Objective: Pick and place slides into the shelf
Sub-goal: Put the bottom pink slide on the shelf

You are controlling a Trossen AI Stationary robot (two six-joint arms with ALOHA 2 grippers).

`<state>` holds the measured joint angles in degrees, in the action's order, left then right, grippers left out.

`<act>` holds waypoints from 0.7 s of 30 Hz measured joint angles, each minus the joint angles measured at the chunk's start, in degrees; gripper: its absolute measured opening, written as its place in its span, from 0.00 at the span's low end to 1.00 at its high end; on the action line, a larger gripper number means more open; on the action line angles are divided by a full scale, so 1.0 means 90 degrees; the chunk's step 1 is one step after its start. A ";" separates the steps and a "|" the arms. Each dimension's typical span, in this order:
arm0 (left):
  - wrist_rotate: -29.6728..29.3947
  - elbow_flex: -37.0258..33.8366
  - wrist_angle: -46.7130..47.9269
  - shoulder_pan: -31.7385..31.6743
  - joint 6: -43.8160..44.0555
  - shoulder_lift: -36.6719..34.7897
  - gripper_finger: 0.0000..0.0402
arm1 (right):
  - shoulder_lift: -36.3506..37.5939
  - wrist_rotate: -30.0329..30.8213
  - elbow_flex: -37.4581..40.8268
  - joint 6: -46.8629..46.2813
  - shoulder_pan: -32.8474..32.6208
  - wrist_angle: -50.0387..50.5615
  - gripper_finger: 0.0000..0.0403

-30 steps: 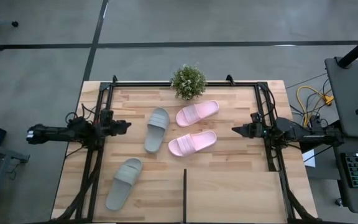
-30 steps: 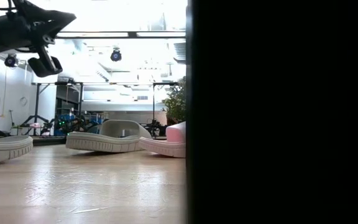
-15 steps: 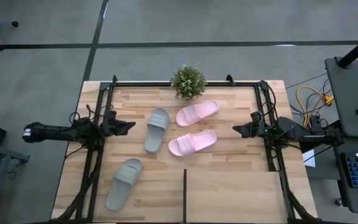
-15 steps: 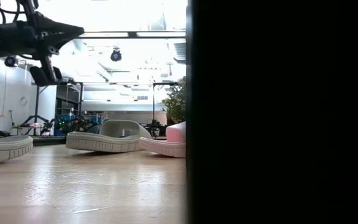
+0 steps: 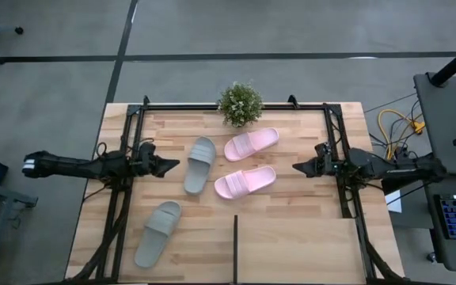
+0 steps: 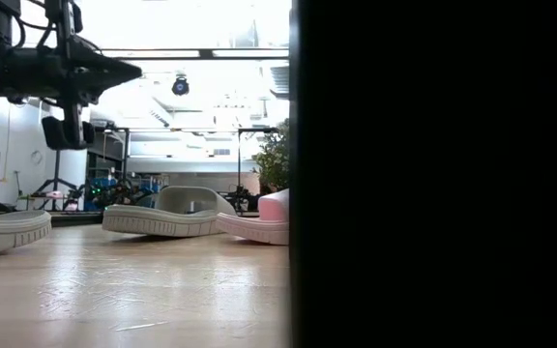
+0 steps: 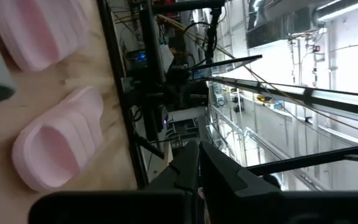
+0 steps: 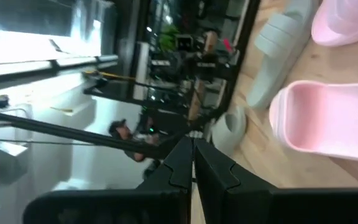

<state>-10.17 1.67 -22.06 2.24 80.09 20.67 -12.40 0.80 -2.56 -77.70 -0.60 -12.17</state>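
In the high view four slides lie on the table (image 5: 291, 210): a grey-green slide (image 5: 199, 164) and two pale pink slides (image 5: 251, 143) (image 5: 245, 181) at the centre, just below a small potted plant (image 5: 239, 103), and a second grey-green slide (image 5: 158, 232) at the lower left. The shelf (image 5: 299, 249), a pale panel with a black strip on its left side, fills the lower middle of the frame with nothing on it. The left gripper (image 5: 172, 166) hovers at the left of the frame, its fingers pressed together and empty, pointing at the central grey-green slide, while the right gripper (image 5: 298, 167) hangs at the right, likewise pinched closed and empty, pointing toward the pink pair.
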 joint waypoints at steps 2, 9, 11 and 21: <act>0.0067 0.0082 -0.0043 0.0000 0.0125 0.0180 0.00 | -0.0404 -0.0138 -0.0225 0.0114 -0.0002 0.0001 0.02; 0.0291 0.0285 -0.0117 0.0000 0.0332 0.0892 0.00 | -0.2181 -0.0379 -0.1362 0.0865 -0.0002 0.0722 0.02; 0.0296 0.0282 -0.0474 0.0000 0.0353 0.1112 0.00 | -0.2716 -0.0442 -0.1692 0.1062 -0.0002 0.1025 0.02; 0.0625 0.0299 -0.2021 -0.0002 0.0231 0.2190 0.00 | -0.4972 -0.1231 -0.2783 0.1482 0.0000 0.1088 0.16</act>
<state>-4.54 4.36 -40.25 2.22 82.17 40.38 -57.15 -10.28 -27.60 -64.36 -0.60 -2.38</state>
